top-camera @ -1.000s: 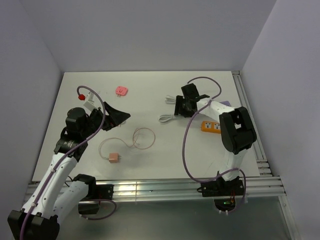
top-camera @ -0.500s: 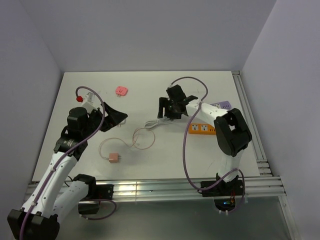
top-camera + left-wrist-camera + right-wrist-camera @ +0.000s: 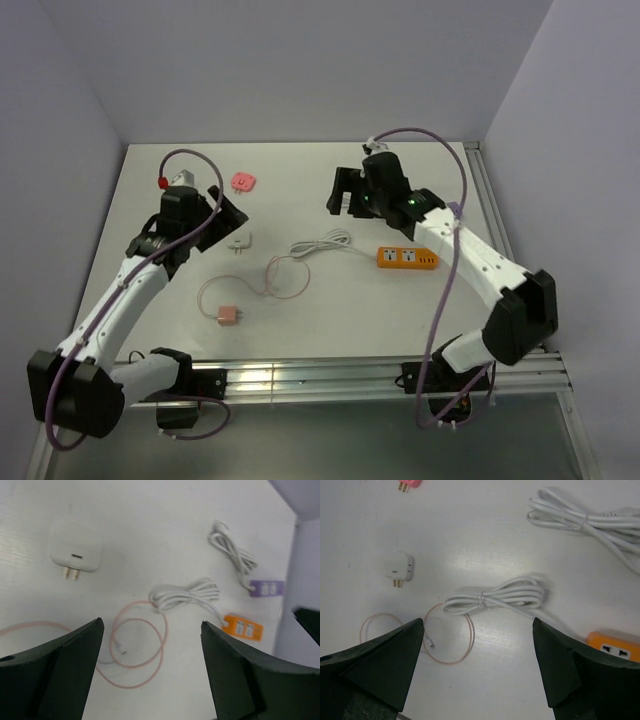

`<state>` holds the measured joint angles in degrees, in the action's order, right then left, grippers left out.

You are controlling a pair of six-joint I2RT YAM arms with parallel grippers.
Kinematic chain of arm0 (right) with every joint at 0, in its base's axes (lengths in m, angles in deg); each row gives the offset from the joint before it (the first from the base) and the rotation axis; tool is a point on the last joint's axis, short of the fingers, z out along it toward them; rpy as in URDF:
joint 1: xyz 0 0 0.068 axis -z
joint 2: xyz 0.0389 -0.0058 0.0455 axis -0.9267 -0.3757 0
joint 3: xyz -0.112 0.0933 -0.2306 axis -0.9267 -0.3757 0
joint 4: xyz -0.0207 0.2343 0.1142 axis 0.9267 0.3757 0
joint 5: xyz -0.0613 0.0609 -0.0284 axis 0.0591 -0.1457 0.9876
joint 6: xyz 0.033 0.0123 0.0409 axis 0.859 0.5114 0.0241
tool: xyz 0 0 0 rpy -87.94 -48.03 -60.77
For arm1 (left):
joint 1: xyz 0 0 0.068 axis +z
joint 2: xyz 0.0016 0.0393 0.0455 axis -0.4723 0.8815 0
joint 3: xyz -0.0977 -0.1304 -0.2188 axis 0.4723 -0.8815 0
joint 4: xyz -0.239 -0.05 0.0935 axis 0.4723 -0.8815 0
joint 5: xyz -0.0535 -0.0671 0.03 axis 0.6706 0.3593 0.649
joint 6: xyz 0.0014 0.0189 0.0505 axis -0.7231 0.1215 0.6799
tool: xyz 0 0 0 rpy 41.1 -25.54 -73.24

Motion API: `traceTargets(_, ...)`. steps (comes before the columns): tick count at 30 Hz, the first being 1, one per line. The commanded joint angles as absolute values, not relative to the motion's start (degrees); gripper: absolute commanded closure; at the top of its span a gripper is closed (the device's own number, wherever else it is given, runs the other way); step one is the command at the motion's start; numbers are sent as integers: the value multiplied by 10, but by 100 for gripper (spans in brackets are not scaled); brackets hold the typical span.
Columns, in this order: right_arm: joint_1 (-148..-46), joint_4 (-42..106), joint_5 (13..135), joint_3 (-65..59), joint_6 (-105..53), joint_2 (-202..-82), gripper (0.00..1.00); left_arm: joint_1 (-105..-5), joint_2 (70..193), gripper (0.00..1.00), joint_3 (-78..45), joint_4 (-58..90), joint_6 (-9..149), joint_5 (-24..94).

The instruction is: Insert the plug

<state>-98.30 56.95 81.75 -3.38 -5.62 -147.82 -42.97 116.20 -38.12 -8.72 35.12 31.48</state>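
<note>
Your left gripper [image 3: 151, 624] hangs wide open and empty, with the white charger plug [image 3: 76, 547] ahead-left. Your right gripper [image 3: 477, 622] gapes empty, the bundled white cord [image 3: 495, 597] ahead.

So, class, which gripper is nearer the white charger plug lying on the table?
Left. The left gripper hangs just behind the white charger plug; the right gripper is well off to the plug's right, across the table.
</note>
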Motion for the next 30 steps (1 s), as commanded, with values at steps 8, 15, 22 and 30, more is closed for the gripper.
traceTargets(8,-981,559,779,-231,0,-1244,5,-506,1394,7,-200,-219,346,22)
traceTargets(15,-981,599,797,-265,-4,-1172,6,-512,1490,7,-154,-220,342,1)
traceTargets(22,-981,614,801,-283,-10,-1138,6,-512,1568,9,-123,-229,338,-20)
traceTargets(30,-981,607,786,-299,-12,-1128,6,-512,1582,9,-147,-204,355,-41)
